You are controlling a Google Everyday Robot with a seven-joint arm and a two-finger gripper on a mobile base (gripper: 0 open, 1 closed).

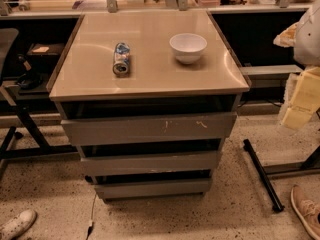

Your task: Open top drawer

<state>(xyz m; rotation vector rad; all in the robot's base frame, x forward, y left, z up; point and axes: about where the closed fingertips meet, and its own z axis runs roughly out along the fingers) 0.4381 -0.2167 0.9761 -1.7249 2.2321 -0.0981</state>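
The top drawer point(150, 128) is the widest grey front of three on a small cabinet, just under the beige tabletop point(150, 79). It has no handle and bears yellowish scratch marks right of centre. A dark gap runs between its upper edge and the tabletop. Two narrower grey drawer fronts point(150, 163) sit below it. My gripper point(302, 101) shows as yellowish blocks at the right edge of the view, below the white arm point(310, 34). It is to the right of the cabinet, higher than the top drawer, and apart from it.
A can point(121, 58) lies on its side on the tabletop beside a white bowl point(188, 47). A black bar point(262, 174) lies on the floor at the right. Shoes show at the bottom right point(307, 211) and bottom left point(17, 224). A chair base point(20, 129) stands at the left.
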